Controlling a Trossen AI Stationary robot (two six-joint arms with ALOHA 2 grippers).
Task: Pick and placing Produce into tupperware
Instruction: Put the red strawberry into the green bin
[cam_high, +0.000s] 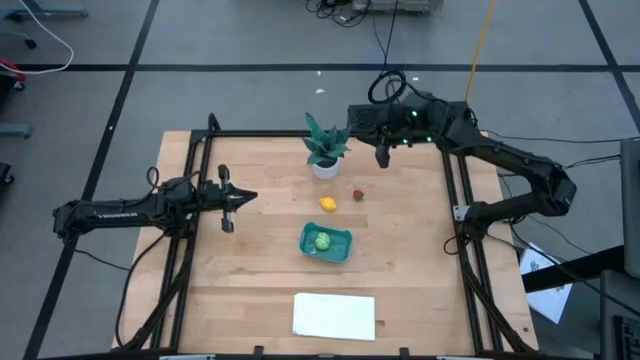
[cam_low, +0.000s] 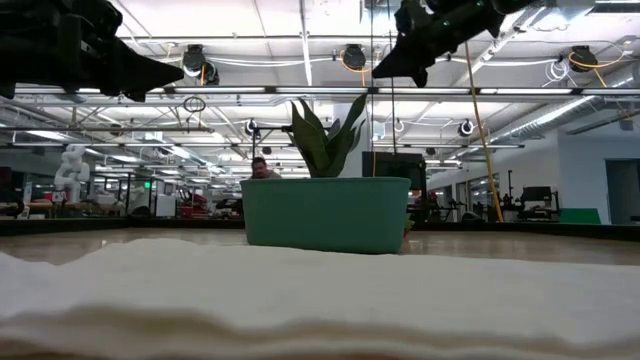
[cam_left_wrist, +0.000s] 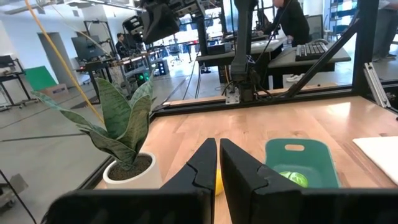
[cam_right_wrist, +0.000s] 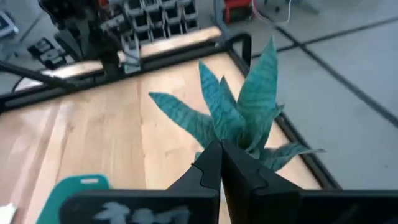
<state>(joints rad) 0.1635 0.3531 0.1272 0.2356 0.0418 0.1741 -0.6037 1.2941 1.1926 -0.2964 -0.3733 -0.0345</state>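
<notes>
The teal tupperware (cam_high: 342, 248) stands mid-table with the round light-green piece (cam_high: 323, 240) lying inside it. The yellow lemon-like piece (cam_high: 328, 203) and the small dark red piece (cam_high: 358, 195) rest on the wood just beyond it. My left gripper (cam_high: 250, 197) hovers shut and level over the table's left side, pointing toward the produce. My right gripper (cam_high: 352, 118) is shut and holds nothing. It sits high over the far edge, slanting down at the potted plant (cam_high: 325, 148). In the left wrist view the tupperware (cam_left_wrist: 311, 152) and the green piece (cam_left_wrist: 293, 178) show ahead.
The spiky potted plant (cam_right_wrist: 242, 106) stands in a white pot near the far edge, just below my right gripper (cam_right_wrist: 221, 144). A white flat sheet (cam_high: 335, 315) lies at the near edge. A black frame (cam_high: 200, 140) borders the table. People show in the room beyond.
</notes>
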